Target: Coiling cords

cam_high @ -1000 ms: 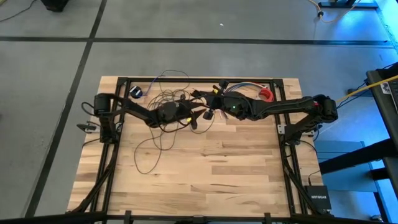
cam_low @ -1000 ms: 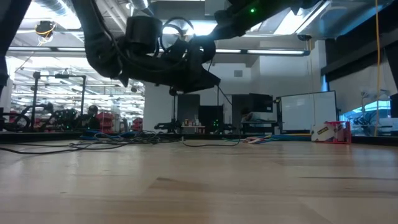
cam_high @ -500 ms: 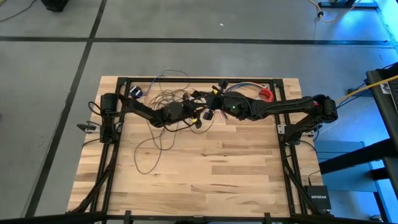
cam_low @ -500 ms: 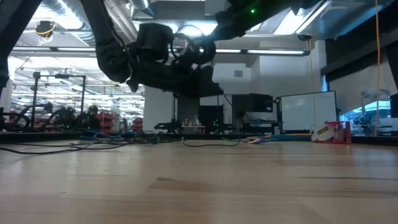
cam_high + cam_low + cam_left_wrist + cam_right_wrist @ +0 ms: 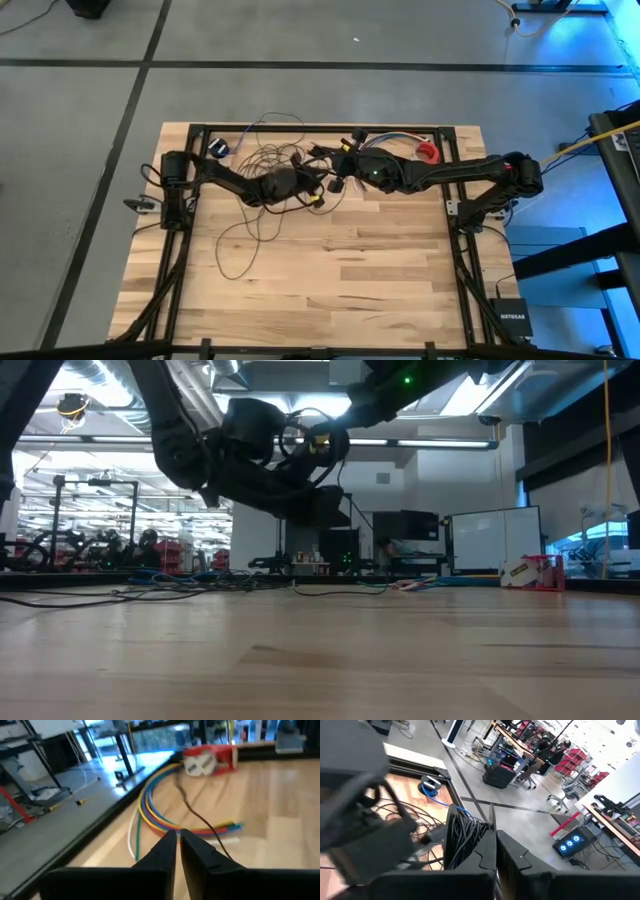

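My right hand pinches the coiled bundle of the cords above the surface's far middle, my left hand is pressed together on a strand, which I should next wind on.

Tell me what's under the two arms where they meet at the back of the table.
Loose loops of the cords lie on the table there. Whatever is directly beneath the left gripper and right gripper is covered.
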Action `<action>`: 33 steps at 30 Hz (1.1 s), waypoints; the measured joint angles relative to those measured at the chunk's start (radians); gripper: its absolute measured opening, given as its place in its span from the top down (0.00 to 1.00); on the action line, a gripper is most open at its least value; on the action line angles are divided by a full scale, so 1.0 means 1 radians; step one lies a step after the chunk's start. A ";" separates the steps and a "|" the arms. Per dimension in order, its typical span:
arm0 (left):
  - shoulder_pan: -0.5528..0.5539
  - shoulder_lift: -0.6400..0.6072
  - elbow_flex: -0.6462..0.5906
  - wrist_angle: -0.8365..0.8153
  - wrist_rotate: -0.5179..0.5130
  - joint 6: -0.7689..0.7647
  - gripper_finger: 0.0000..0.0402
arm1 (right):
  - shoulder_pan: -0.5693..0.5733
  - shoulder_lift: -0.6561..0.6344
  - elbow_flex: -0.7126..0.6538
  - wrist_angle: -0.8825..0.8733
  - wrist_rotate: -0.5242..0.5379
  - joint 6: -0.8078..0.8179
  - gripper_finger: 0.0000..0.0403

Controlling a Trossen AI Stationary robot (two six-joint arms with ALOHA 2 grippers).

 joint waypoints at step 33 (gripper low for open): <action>0.027 -0.161 -0.099 0.095 0.216 -0.058 0.70 | 0.000 0.000 0.000 0.020 0.001 -0.008 0.99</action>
